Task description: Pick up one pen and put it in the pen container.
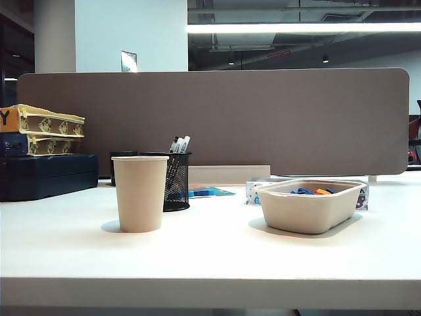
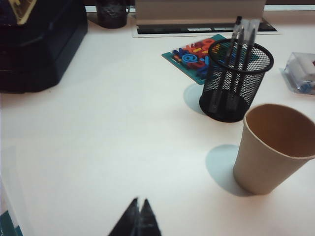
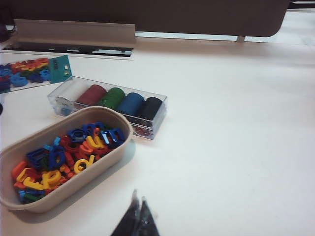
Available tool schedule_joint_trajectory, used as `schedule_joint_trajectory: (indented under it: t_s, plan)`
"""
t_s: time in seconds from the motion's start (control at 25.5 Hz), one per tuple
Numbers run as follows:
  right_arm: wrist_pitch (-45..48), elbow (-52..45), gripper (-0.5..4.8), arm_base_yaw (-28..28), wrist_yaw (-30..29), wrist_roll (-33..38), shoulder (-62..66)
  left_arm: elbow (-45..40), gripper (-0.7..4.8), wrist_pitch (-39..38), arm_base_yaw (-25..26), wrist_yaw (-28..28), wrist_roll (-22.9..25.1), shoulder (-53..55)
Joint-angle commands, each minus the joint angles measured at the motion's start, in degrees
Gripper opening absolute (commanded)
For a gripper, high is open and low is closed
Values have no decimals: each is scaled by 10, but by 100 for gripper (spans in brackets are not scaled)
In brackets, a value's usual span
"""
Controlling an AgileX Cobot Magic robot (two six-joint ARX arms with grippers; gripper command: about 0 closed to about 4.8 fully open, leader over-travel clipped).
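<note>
My left gripper (image 2: 138, 216) hangs over bare white table (image 2: 108, 147) with its two dark fingertips pressed together, closed on nothing; ahead of it and off to the right stands the tan paper cup (image 2: 275, 150), upright and empty, and just beyond that cup, close beside it but apart, the pen container (image 2: 235, 81), a black mesh cup standing upright; several pens stand in it, leaning against its far rim with their tips above the mesh, and one pen (image 2: 235, 44) among them shows a dark barrel with a pale end, though the wrist picture is too soft for me to count them surely; past the container lies a teal card of coloured letters (image 2: 189, 56), and far ahead to my left sits a dark blue case (image 2: 39, 44). In the exterior view neither of my grippers shows. My right gripper (image 3: 139, 219) is likewise closed and empty, its tips meeting over open table; just ahead of it to the left rests the beige tray (image 3: 110, 162), heaped with blue, red, yellow and orange letters (image 3: 69, 155); behind the tray, nearly touching its far rim, lies a clear box of coloured discs (image 3: 113, 101); beyond everything runs the brown partition (image 3: 147, 14).
</note>
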Motion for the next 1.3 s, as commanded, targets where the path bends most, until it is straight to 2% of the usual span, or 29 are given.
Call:
schedule_joint_trajectory:
  t_s: [0.04,0.31,0.43,0.51,0.79,1.06,1.14,1.18,1.3]
  plan:
    - [20,-5,-2,1,-25,1,0,1,-6,10,0,-5,0,-1]
    - [31,-5,-1,1,-25,1,0,1,-5,10,0,-1,3,-1]
    - [31,-5,-1,1,-28,2,0,1,-6,9,0,-1,-15,-1]
    - [31,-5,-1,1,-20,2,-2,1,-5,11,0,-1,-31,-3]
    - [14,-5,-1,1,27,2,-59,-4,-5,38,0,-2,-31,-32]
    - [-19,-11,-1,1,28,2,-110,-30,-6,36,0,-4,-32,-72]
    - [-20,-12,-1,1,28,3,-118,-39,-5,37,0,-22,-60,-90]
    - [-20,-12,-1,1,28,7,-120,-43,-6,37,0,-33,-73,-95]
    - [-16,-15,-1,1,47,103,-120,-61,-6,42,0,-66,-93,-110]
